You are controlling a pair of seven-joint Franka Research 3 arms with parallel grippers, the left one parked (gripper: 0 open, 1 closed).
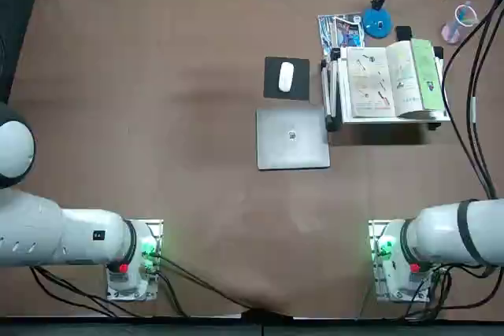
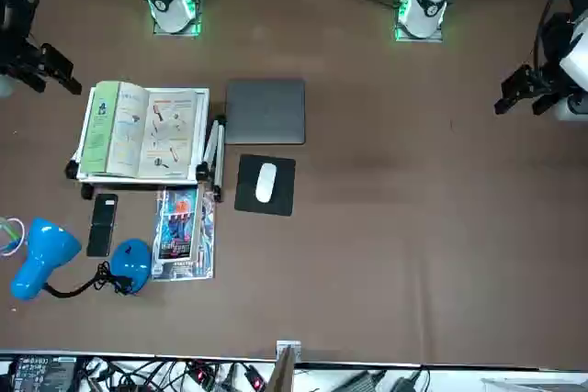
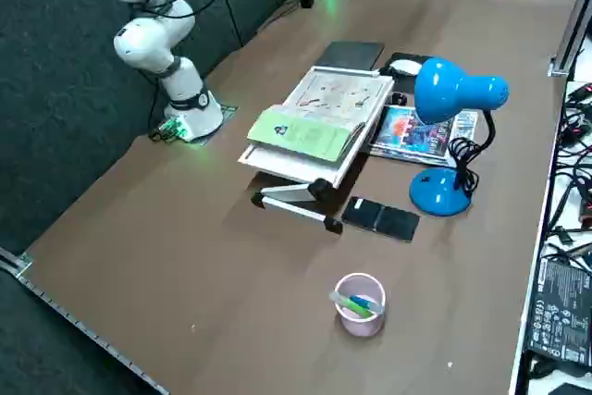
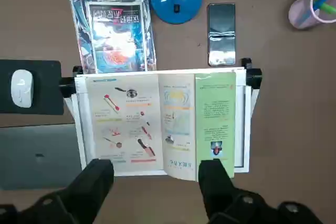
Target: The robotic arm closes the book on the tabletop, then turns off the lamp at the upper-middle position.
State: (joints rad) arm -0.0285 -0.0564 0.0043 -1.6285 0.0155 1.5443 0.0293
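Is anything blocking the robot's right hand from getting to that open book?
Nothing visible stands between the right hand and the open book; the wrist view shows its pages uncovered, with the two fingers apart at its near edge.

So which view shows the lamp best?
The right side view: it shows the lamp whole, blue head, stem and base. The front view shows it from above, the top view its base and dark stem, and the right wrist view just the base and a bit of stem.
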